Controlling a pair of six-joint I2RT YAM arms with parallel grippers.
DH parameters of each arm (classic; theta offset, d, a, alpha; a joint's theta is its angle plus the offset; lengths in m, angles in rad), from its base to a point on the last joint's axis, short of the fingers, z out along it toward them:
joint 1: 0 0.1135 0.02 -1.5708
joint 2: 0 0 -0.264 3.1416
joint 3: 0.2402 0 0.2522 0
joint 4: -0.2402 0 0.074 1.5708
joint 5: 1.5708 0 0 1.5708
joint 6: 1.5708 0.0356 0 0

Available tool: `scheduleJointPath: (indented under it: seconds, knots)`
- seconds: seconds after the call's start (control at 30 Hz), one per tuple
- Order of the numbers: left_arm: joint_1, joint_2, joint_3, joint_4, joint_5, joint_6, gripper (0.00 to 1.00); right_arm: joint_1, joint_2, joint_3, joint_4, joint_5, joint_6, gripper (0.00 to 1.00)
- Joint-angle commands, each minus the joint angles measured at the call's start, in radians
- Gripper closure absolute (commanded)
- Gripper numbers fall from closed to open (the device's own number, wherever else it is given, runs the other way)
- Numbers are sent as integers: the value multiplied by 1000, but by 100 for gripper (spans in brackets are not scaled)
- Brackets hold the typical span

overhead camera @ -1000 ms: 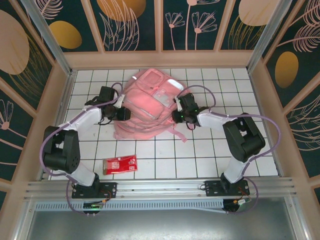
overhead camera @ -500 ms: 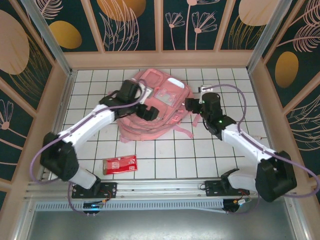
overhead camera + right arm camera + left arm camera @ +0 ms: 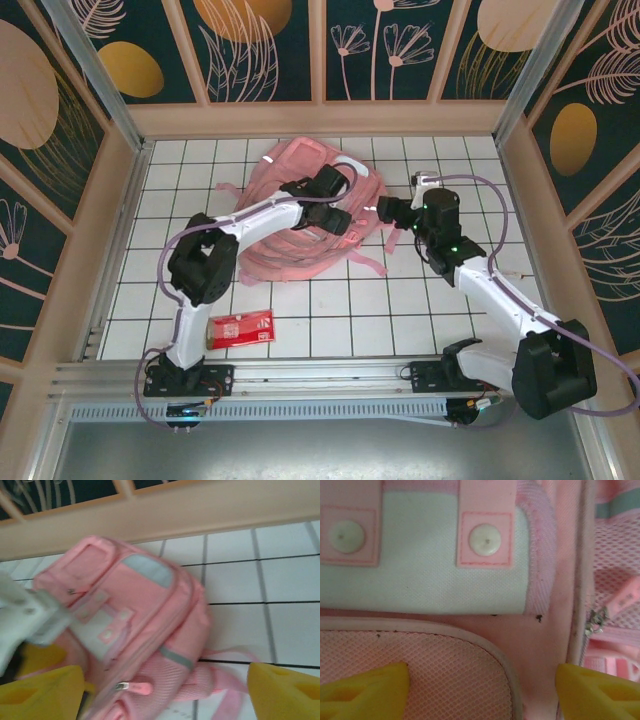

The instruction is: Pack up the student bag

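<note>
The left fingers (image 3: 365,692) have swept rightward across the student bag (image 3: 285,250); the right fingers (image 3: 285,690) backed away.

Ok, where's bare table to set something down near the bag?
Bare tiles run in front of the bag, right of the red packet; more at the far left corner. Crowded on the bag's right side: left gripper and right gripper both there.

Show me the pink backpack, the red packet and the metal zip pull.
pink backpack (image 3: 290,252), top external view, lower front fabric.
red packet (image 3: 240,328), top external view, its middle.
metal zip pull (image 3: 596,622), left wrist view, the silver clasp.
</note>
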Motion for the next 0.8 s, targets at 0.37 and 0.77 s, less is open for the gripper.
scheduleJointPath:
  seconds: [0.37,0.77]
  knots:
    - [2,-111,164,-159,50,-125,100,35,53,-203,268,-719,-535,23]
    - [3,-214,109,-121,223,-131,100,53,378,-85,628,-738,-819,36]
